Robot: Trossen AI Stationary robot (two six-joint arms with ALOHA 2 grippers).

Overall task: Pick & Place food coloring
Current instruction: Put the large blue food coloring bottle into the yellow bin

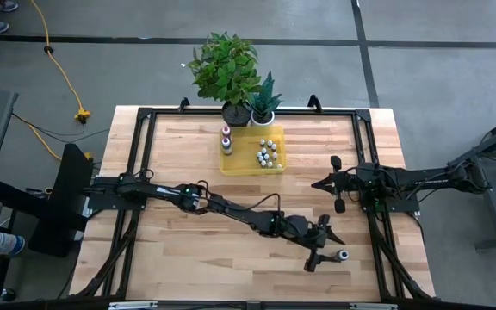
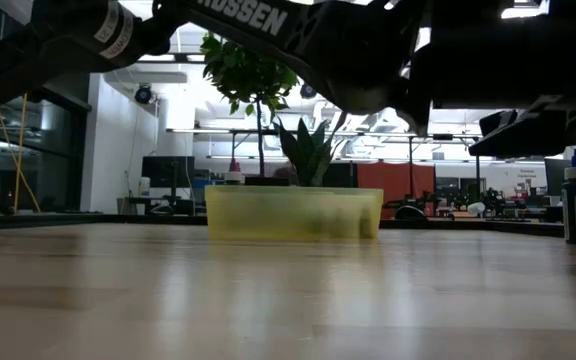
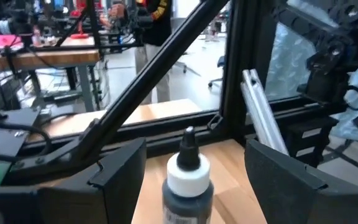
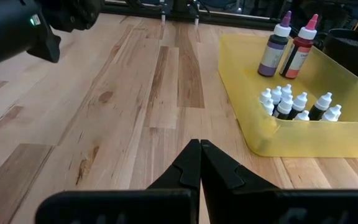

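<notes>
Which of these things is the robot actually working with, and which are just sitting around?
Part of the job:
- dark food coloring bottle between the open left gripper fingers
- small bottles in the yellow tray
- purple bottle and red bottle

Just there:
- two potted plants
- right gripper, shut, waiting

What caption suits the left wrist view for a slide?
Open left gripper straddles an upright dark bottle with a white cap on the wooden table.
</notes>
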